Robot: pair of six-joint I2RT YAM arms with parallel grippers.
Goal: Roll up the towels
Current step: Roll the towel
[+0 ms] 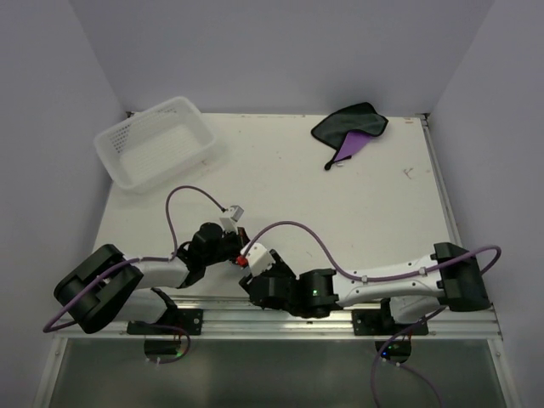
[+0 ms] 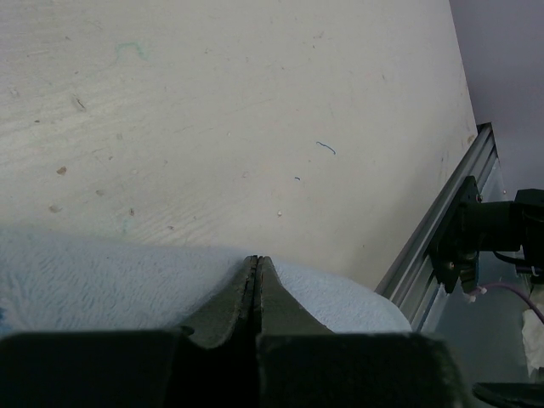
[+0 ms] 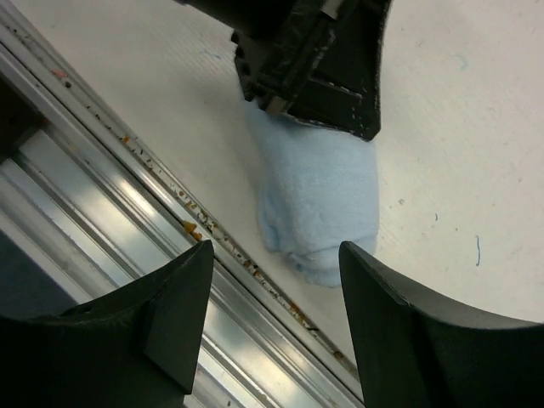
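Finishing the light-blue terry towel roll (image 3: 319,200) under the closed left claw (image 2: 257,262); right claw (image 3: 274,251) is gaping beside; far purple-grey cloth (image 1: 350,127) is waiting.

top external: high at near edge, looked down over whole surface (image 1: 340,212). wrist views: very close, low; both shared the light blue towel (image 3: 319,195).

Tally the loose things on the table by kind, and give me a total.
Towels: 2 (light blue towel, purple and dark grey towel)
Baskets: 1 (white lattice basket)
Total: 3
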